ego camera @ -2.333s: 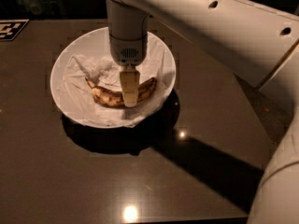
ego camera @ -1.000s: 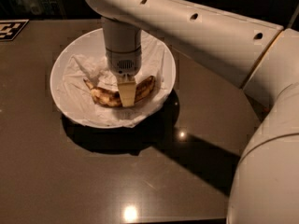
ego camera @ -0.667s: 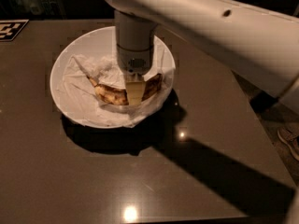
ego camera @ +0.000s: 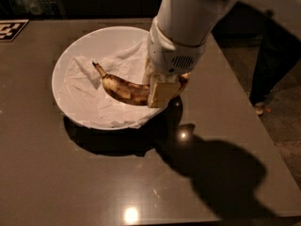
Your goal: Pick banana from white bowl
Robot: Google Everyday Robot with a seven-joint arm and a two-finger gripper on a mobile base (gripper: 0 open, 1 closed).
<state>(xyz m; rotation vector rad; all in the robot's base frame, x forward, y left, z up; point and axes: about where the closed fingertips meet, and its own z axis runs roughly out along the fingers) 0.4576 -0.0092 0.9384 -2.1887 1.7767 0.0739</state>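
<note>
Banana [ego camera: 124, 89] is held up by the gripper over the bowl [ego camera: 89, 41] and its crumpled napkin [ego camera: 87, 95], right of centre. Long axis runs left to right across the view. The dark stem points up-left and the far end is tucked under the gripper [ego camera: 164, 95], with the curve's belly toward the camera. The gripper sits down over that right end, by the bowl's right rim. It has closed on the fruit. Judgement: approach and grasp done; lift clear of the bowl remains. Bowl rests on the dark surface [ego camera: 70, 173].
</note>
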